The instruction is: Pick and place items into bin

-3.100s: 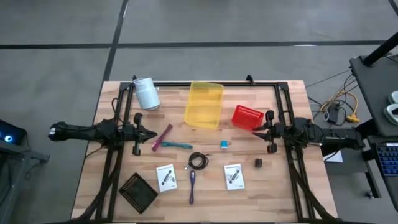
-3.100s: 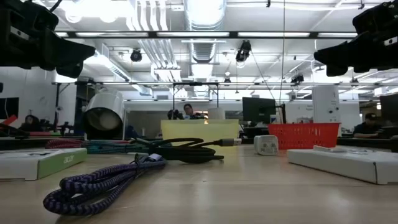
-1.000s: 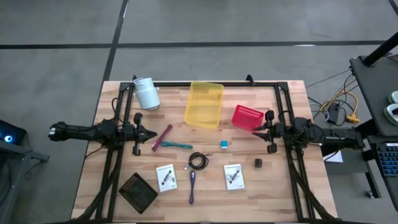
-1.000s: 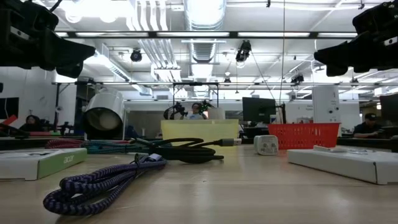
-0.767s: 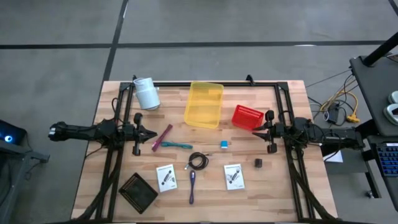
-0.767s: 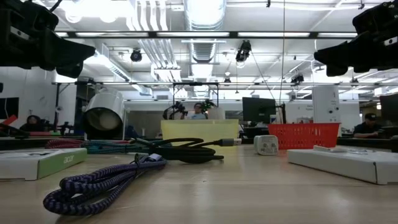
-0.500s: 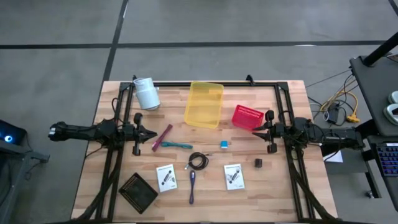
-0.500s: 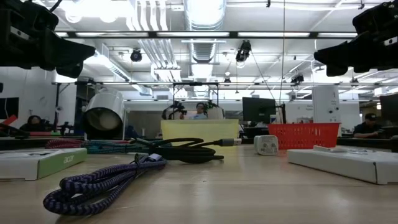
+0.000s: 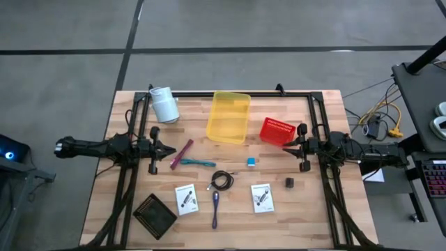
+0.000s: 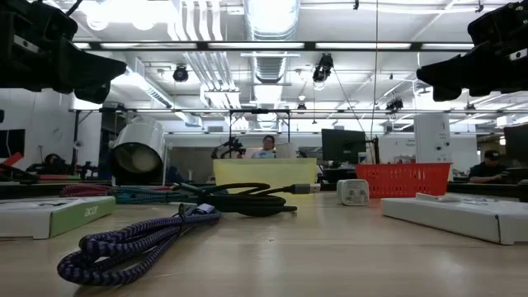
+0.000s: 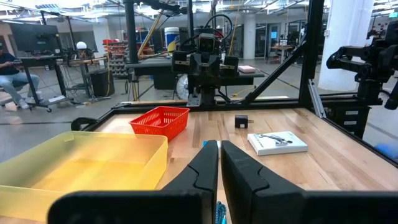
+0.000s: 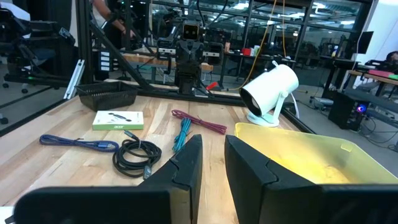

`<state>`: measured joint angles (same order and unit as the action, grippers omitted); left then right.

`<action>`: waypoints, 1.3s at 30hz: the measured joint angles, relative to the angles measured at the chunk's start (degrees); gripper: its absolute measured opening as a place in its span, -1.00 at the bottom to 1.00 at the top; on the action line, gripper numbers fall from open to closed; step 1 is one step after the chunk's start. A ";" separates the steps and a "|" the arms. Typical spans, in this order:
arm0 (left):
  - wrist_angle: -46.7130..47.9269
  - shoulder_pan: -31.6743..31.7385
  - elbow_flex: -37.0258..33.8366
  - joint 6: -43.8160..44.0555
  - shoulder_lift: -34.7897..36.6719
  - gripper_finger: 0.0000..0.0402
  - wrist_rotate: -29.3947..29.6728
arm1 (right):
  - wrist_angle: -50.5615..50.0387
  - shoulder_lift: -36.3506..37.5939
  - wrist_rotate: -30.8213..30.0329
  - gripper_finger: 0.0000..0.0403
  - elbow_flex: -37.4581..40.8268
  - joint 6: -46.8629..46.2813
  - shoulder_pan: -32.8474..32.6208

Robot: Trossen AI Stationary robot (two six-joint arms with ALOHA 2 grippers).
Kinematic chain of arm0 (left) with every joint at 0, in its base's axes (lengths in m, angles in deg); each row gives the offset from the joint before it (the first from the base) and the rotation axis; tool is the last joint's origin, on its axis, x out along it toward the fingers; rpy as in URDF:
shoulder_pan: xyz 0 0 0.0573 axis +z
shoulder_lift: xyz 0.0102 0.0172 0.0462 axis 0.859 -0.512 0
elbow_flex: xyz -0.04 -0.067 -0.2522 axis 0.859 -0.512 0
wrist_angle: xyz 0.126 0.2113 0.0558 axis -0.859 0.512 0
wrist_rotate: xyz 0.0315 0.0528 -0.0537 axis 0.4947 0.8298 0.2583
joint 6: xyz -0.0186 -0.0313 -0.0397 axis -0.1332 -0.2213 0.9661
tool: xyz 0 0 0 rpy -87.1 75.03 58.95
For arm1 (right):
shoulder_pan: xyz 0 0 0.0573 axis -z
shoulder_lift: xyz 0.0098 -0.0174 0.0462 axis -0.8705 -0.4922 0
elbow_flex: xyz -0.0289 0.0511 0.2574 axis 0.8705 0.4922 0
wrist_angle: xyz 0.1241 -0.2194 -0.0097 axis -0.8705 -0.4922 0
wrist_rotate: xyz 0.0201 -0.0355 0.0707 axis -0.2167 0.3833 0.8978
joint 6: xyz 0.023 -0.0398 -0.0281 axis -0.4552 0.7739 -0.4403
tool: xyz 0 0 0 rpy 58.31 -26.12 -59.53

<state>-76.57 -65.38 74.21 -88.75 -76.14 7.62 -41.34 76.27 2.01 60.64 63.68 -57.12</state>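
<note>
On the wooden table (image 9: 313, 209) nothing has shifted since the earlier frames; only a person in the room behind has moved. The left gripper (image 9: 169, 150) hovers shut and empty, the magenta stick (image 9: 182, 154) and teal tool (image 9: 198, 163) just beyond its tips. The right gripper (image 9: 286, 148), slightly parted and empty, hangs beside the red basket (image 9: 276, 130). The coiled black cable (image 9: 222, 180) lies between them, the yellow bin (image 9: 228, 116) farther back.

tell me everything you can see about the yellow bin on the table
The yellow bin is a shallow rectangular tray of translucent plastic with rounded corners and a raised rim. It sits flat and upright at the far middle of the wooden table, and looks empty. The red basket stands just beside it, apart, on the right arm's side. Nothing touches it but the table.
</note>
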 joint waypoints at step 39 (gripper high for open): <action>-5.84 0.07 -0.02 -6.53 -0.02 -0.98 0.47 | 11.81 0.02 0.11 -0.72 0.02 -8.24 -0.02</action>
<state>-82.41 -65.31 74.20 -95.28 -76.16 8.09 -29.53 76.29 2.12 60.66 55.44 -57.14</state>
